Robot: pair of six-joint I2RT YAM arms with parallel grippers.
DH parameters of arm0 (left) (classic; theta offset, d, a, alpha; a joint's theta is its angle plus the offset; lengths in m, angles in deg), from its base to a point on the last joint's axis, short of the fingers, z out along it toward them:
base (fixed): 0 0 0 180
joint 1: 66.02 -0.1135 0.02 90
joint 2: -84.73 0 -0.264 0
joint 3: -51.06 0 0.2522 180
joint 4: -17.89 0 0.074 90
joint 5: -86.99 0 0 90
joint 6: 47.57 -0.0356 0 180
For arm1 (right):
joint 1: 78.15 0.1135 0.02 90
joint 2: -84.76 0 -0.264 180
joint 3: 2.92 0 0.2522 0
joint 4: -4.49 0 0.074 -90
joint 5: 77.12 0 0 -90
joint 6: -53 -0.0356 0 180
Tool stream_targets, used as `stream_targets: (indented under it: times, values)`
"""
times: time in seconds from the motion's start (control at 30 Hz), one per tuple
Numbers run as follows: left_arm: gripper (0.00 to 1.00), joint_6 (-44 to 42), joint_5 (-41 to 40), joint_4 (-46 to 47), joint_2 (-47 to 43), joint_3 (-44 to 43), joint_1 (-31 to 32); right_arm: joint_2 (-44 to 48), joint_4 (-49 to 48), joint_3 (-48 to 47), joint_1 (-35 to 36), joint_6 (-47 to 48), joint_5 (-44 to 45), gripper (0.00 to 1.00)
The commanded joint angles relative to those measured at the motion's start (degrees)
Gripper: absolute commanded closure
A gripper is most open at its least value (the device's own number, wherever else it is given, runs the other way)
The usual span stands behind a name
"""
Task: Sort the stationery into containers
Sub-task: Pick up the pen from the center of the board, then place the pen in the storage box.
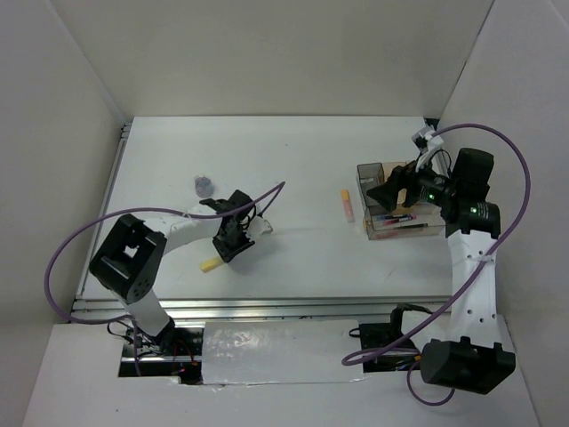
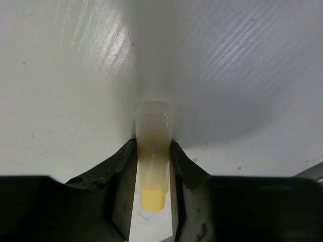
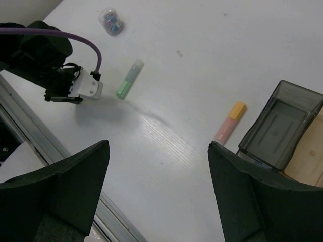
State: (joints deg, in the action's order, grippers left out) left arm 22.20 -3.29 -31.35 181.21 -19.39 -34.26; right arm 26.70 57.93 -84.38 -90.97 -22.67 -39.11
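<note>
Down on the matte white table [image 1: 302, 151], the left gripper [image 2: 153, 148] is clamped on a stubby yellow highlighter [image 2: 151, 196]. Its black fingers press both sides of the barrel just below the frosted, translucent cap, and the highlighter lies on the table. A green highlighter [image 3: 128, 79] with a pale cap lies just beside that gripper, and a small rounded item [image 3: 111, 21], clear with blue and grey flecks, sits farther back. A pinkish highlighter [image 3: 229, 122] with an orange end lies just left of the box [image 3: 298, 108]. The box is smoky, see-through plastic with rounded rectangular compartments and rests on a pale wooden board [image 3: 308, 166]. Thin pens [image 1: 402, 220] lie lengthwise in its near compartment. The left arm reaches forward with its elbow out to the left and its wrist pitched down. The right arm stretches up the right side, and the right gripper [image 3: 157, 147] hovers over the box, facing left. Its fingers are spread wide with nothing between them.
</note>
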Motion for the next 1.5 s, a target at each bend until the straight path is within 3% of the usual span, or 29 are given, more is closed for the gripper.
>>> stream_targets:
  times: [0.0, 0.2, 0.37, 0.6, 0.7, 0.87, 1.1, 1.47]
  values:
    - [0.66, 1.2, -3.0, 4.4, 2.7, 0.8, 1.0, 1.9, -3.7, 0.9, -0.5, -3.2, -2.6, 0.15]
    - [1.00, 6.1, 4.3, 1.8, 0.5, -5.1, -0.7, 3.6, -9.4, 3.7, -0.2, -9.7, -2.9, 0.17]
    - [1.00, 13.4, 28.3, -0.6, -1.6, -18.6, -7.5, 3.4, -13.7, 4.9, 5.6, -18.8, 1.1, 0.26]
    - [1.00, 44.1, 41.0, 11.8, -3.3, -27.2, -13.6, -0.5, -20.2, 3.3, 22.9, -26.4, 13.6, 0.25]
    - [1.00, 53.1, 40.4, 15.9, -4.9, -26.6, -14.2, -2.4, -21.0, 1.3, 27.6, -28.8, 16.7, 0.24]
    - [1.00, 60.2, 34.2, 20.4, -9.3, -24.3, -13.4, -7.3, -21.9, -0.9, 34.4, -31.6, 25.3, 0.26]
    - [1.00, 61.1, 25.2, 19.6, -11.6, -24.9, -9.6, -17.0, -20.8, -8.4, 43.5, -32.5, 28.6, 0.26]
    - [1.00, 64.9, 28.0, 23.3, -13.3, -22.1, -8.9, -26.5, -20.7, -13.9, 47.7, -33.6, 32.2, 0.29]
